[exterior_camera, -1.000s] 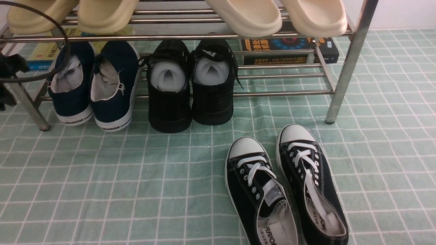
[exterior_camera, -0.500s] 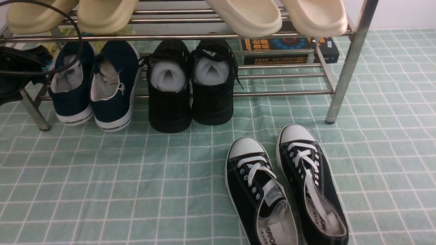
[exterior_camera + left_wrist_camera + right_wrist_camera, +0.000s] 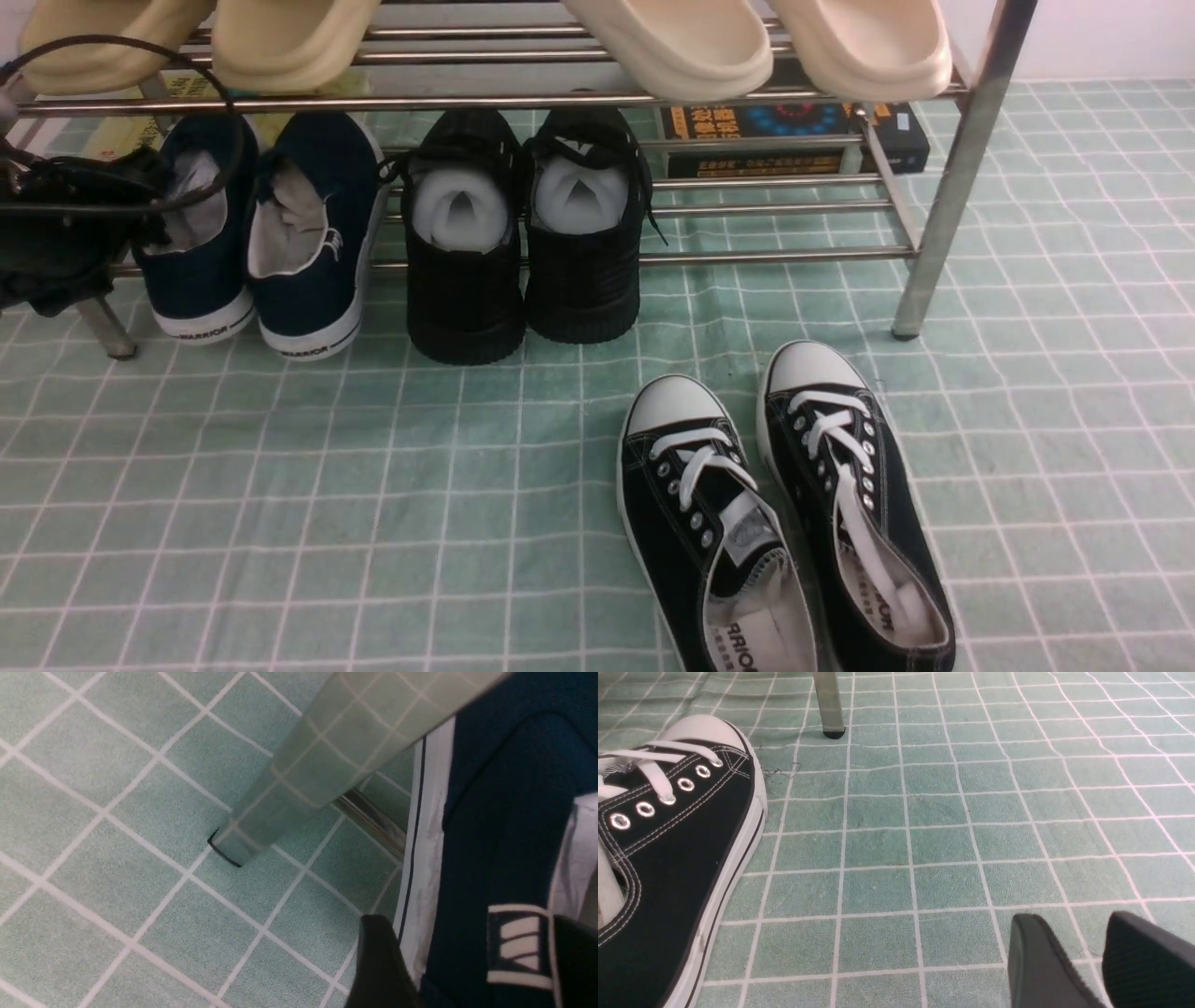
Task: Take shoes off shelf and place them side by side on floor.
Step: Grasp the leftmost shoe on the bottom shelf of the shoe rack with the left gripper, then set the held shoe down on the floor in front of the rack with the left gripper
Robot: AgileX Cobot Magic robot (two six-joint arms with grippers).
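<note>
Two navy-blue shoes stand heel-out on the lower tier of the silver shelf [image 3: 766,254], a left shoe [image 3: 198,275] and a right shoe [image 3: 316,289]. My left gripper [image 3: 140,191] is at the left shoe's outer side, beside the shelf leg [image 3: 303,779]. In the left wrist view the left gripper [image 3: 472,959] is open, one finger outside the white sole and the other inside the opening, with the navy side wall [image 3: 495,812] between them. My right gripper [image 3: 1083,945] hangs open and empty low over the green floor [image 3: 924,835]; the front view does not show it.
Black lace-up sneakers [image 3: 467,280] sit beside the navy pair. Two black sneakers with white toe caps [image 3: 709,523] lie on the floor [image 3: 373,467] at front right, one close to my right gripper [image 3: 668,858]. Beige slippers [image 3: 672,42] fill the top tier. Books [image 3: 794,140] lie behind. The right shelf leg [image 3: 943,205] stands nearby.
My left arm has come in from the left edge and moved right up against the left navy shoe. The shoes have not moved.
</note>
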